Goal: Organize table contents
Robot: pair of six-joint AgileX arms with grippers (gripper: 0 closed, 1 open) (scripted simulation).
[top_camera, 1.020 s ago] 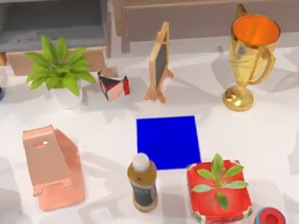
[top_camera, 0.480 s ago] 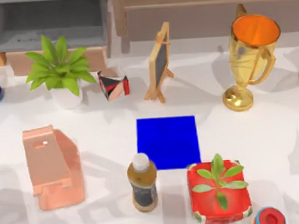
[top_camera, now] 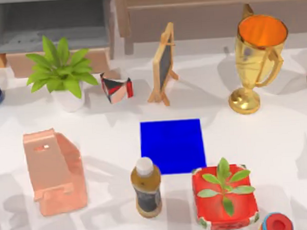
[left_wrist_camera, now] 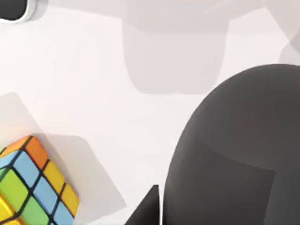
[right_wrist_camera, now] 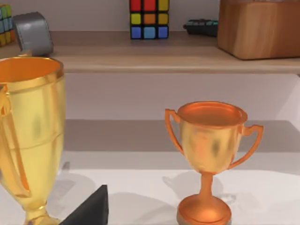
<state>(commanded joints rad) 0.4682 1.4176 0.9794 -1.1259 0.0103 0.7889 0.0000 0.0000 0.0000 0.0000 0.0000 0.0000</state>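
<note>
The left wrist view sits close over the white table [top_camera: 280,138]. The mouse [left_wrist_camera: 234,150] is held above the table in the left gripper. It is dark grey, smooth and round on top, with 1 faint line across its back. A dark pointed bit of the left gripper [left_wrist_camera: 149,207] is just beside the mouse. I cannot tell if this gripper is released or clenched. A puzzle cube [left_wrist_camera: 33,185] with orange, yellow, blue and green squares stands apart from the mouse, with bare white table between them.

In the right wrist view, a dark bit of the right gripper [right_wrist_camera: 91,208] is low near the foot of the gold cup [right_wrist_camera: 30,136]. I cannot tell its state. A smaller copper cup [right_wrist_camera: 211,145] stands beside the gold cup with open table between them.

From above, the near edge is crowded. A brown bottle [top_camera: 146,188] with a white cap stands just beside a red pot [top_camera: 224,196] with a small plant. A pink stand [top_camera: 54,171] lies to the left. A flat blue square [top_camera: 172,145] lies in the middle, touching nothing but the table, and the red pot's corner sits at its near right corner. There is open white room right of the square and between the stand and the square.

Farther back are a leafy plant [top_camera: 62,71], a small red and black box [top_camera: 116,87] and a little chalkboard [top_camera: 163,65]. The gold cup is at the far right. Shelves line the far edge.
</note>
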